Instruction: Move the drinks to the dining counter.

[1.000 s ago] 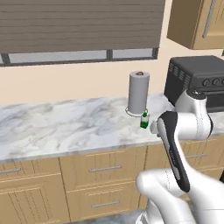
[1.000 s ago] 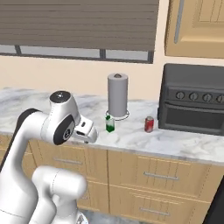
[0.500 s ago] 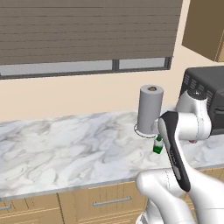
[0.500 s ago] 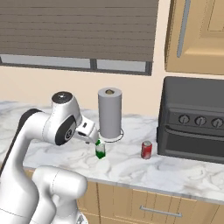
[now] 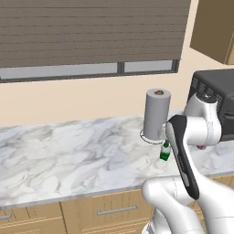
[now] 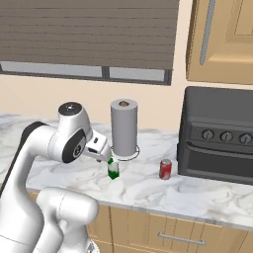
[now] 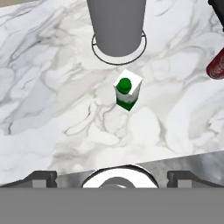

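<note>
A small green-and-white carton (image 7: 127, 92) with a green cap stands upright on the marble worktop (image 7: 48, 87), just in front of the grey paper towel roll (image 7: 116, 24). A red soda can (image 6: 165, 169) stands to the right of the carton (image 6: 113, 170), near the oven. My gripper (image 7: 112, 177) hangs above the worktop's front edge, looking down on the carton, with its fingertips (image 7: 42, 176) wide apart and nothing between them. In the right base view the gripper (image 6: 105, 157) sits just above and left of the carton. The dining counter is out of view.
A black toaster oven (image 6: 217, 133) stands at the right end of the worktop. Window blinds (image 5: 91, 32) run along the wall behind. Wood cabinets with drawers (image 5: 109, 211) lie under the worktop, and a wall cabinet (image 6: 222, 39) hangs at the upper right.
Both base views have shifted and the worktop looks nearer, so the base has moved. The carton, can and roll keep their places on the worktop. The gripper stays open.
</note>
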{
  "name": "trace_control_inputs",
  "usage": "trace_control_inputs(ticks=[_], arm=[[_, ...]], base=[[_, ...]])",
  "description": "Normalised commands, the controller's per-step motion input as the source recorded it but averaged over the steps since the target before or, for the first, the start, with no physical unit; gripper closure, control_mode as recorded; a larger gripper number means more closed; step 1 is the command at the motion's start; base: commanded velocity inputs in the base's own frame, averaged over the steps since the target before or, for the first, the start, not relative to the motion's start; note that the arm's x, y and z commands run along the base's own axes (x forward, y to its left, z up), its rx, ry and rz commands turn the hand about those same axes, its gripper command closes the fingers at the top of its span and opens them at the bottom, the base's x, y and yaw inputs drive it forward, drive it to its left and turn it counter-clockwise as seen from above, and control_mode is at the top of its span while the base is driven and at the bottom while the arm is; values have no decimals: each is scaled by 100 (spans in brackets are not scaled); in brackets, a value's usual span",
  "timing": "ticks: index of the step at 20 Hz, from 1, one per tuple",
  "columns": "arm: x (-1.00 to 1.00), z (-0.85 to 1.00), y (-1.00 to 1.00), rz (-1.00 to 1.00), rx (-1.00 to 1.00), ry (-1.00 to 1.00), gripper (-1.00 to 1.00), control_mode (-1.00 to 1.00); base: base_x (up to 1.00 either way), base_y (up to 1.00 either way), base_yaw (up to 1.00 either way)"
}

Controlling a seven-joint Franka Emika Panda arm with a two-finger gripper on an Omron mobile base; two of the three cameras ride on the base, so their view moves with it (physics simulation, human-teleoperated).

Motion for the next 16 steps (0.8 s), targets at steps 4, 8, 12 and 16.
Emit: trace_control_inputs(ticks=[4, 8, 12, 16], arm=[[6, 0, 4, -2, 0, 1, -100, -100], [52, 3, 14, -2, -7, 6, -100, -100], [36, 0, -11, 0, -16, 2, -100, -100], [23, -2, -54, 0, 0, 1, -100, -100]], base=[[0, 0, 0], [0, 0, 0], [0, 0, 0], [0, 0, 0]])
